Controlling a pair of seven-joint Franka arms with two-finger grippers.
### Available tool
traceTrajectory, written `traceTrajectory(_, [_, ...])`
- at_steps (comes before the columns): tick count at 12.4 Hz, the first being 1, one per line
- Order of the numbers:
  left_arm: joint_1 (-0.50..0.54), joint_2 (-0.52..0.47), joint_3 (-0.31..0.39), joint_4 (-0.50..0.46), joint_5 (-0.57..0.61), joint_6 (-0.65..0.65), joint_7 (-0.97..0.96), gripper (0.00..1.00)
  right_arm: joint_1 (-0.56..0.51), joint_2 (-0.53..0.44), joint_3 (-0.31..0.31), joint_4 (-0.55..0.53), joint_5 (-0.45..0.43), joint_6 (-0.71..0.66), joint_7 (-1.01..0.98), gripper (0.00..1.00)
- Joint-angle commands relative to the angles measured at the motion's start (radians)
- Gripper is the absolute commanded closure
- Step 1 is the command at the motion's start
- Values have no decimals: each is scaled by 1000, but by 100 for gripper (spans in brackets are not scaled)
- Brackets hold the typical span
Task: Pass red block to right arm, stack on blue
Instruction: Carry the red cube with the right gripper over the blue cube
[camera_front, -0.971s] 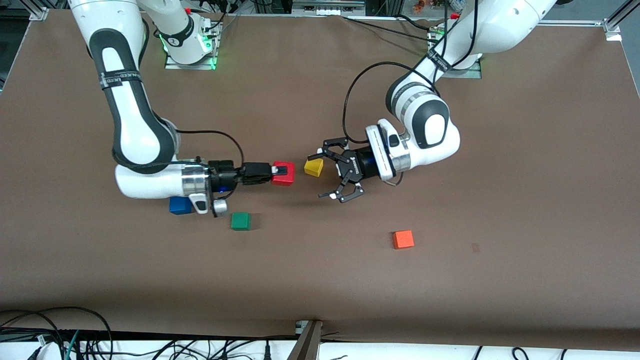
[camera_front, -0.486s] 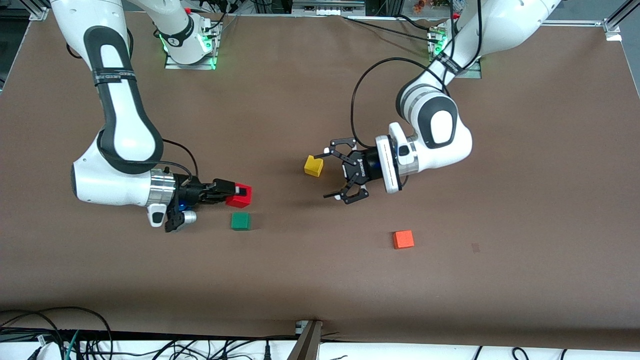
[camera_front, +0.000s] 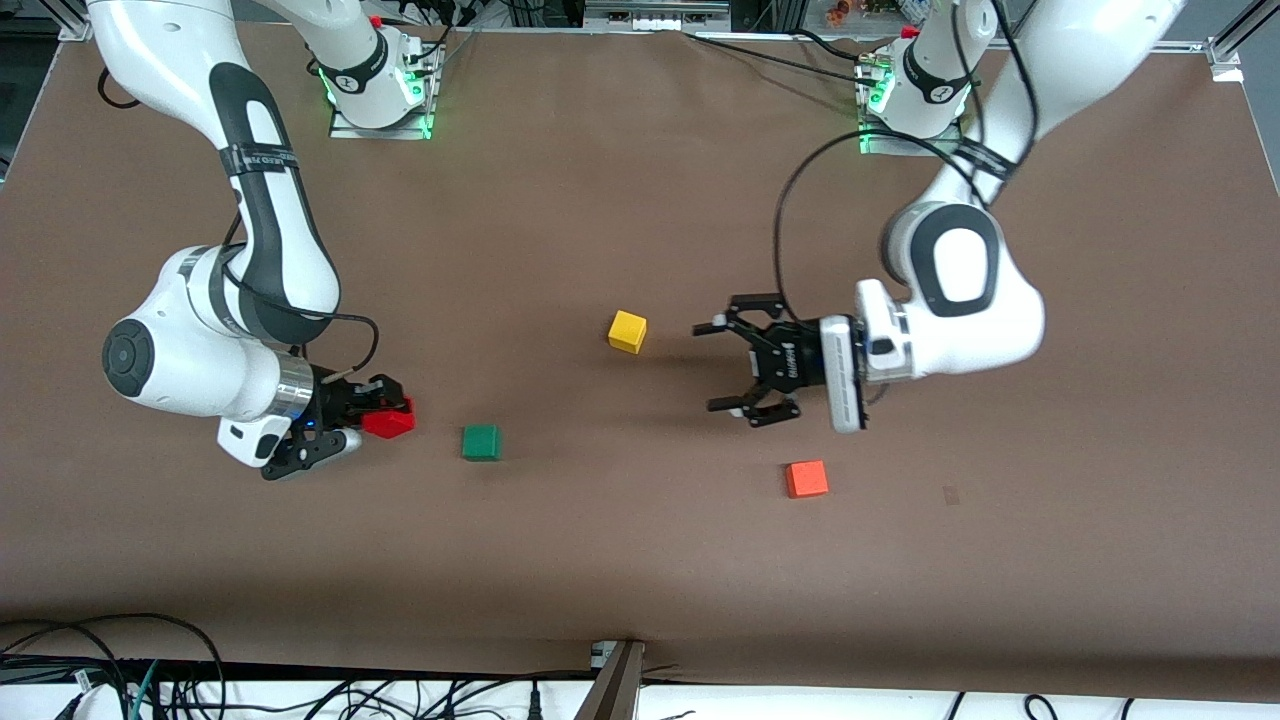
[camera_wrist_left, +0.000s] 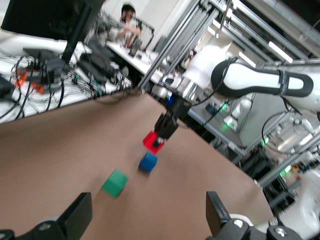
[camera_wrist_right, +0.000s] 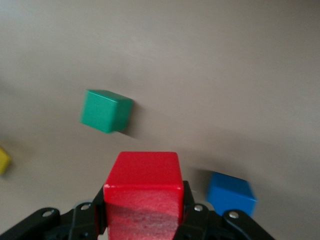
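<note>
My right gripper (camera_front: 388, 415) is shut on the red block (camera_front: 390, 421), carried low above the table at the right arm's end. In the right wrist view the red block (camera_wrist_right: 144, 182) sits clamped between the black fingers (camera_wrist_right: 97, 202). The blue block (camera_wrist_right: 231, 194) rests on the table just to one side of it, not straight beneath. The right arm's wrist hides the blue block in the front view. The left wrist view shows the red block (camera_wrist_left: 154, 141) a little above the blue block (camera_wrist_left: 148, 162). My left gripper (camera_front: 708, 367) hangs open and empty over the table's middle.
A green cube (camera_front: 481, 442) lies close to the red block, toward the middle of the table. A yellow cube (camera_front: 627, 331) sits near the centre. An orange-red cube (camera_front: 806, 479) lies nearer the front camera, below the left gripper. Cables run along the front edge.
My right arm has carried the red block from the table's middle back toward its own end, down near the blue block. The left arm has drawn away toward its own end, still open.
</note>
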Motion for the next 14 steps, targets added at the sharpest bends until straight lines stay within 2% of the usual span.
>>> traceTrajectory(1, [57,-7,3,32,200,-115,-185,0,6,20,-34,5,-121,5,21,100])
traceTrajectory(3, [100,-12,7,49,337,-222,-300,0,6,40,-54,-7,-126,5,50,100])
traceTrajectory(4, [109,-16,23,74,456,-288,-361,0,8,51,-61,-9,-134,5,78,100])
traceTrajectory(6, [109,-16,39,135,780,-387,-504,0,9,69,-62,-9,-161,7,142,100])
traceTrajectory(10, [94,-30,22,267,1158,-578,-761,0,31,65,-68,-49,-201,0,228,100])
traceTrajectory(13, [62,-90,17,284,1422,-606,-978,0,36,56,-69,-67,-212,-1,248,100])
traceTrajectory(14, [60,-106,19,293,1482,-606,-997,0,36,53,-74,-72,-212,-4,248,100])
